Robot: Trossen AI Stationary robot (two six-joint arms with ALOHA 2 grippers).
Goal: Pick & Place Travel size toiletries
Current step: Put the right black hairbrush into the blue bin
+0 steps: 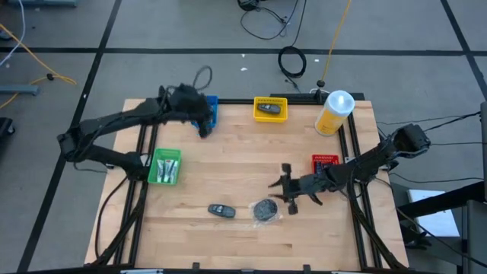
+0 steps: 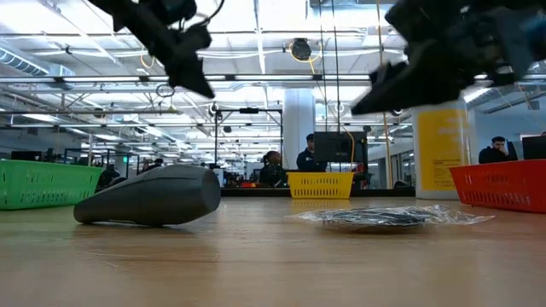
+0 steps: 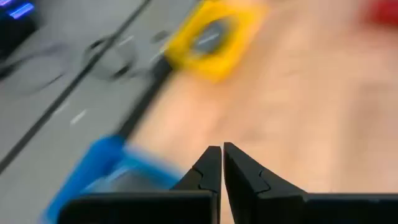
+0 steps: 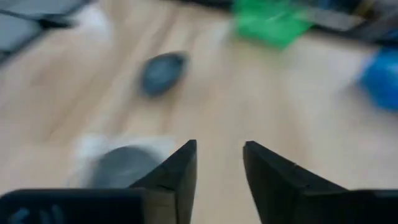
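Observation:
A dark oblong mini bottle (image 1: 221, 210) (image 4: 163, 71) lies on its side on the wooden table, near the front. Beside it, toward the right, a flat grey disc in clear wrap (image 1: 265, 211) (image 2: 384, 217) lies flat. My right gripper (image 1: 278, 186) (image 4: 219, 162) hovers open above the table, just beyond the disc on its far right, with nothing between its fingers. My left gripper (image 1: 205, 128) (image 3: 222, 163) is shut and empty, raised beside the blue tray (image 1: 211, 109) at the far left. Something grey lies in the blue tray (image 3: 118, 180).
A yellow tray (image 1: 270, 109) at the far edge holds a dark item. A green tray (image 1: 166, 166) on the left holds slim silver tubes. A red tray (image 1: 325, 162) stands on the right, and a tall yellow bottle (image 1: 335, 112) at the far right corner.

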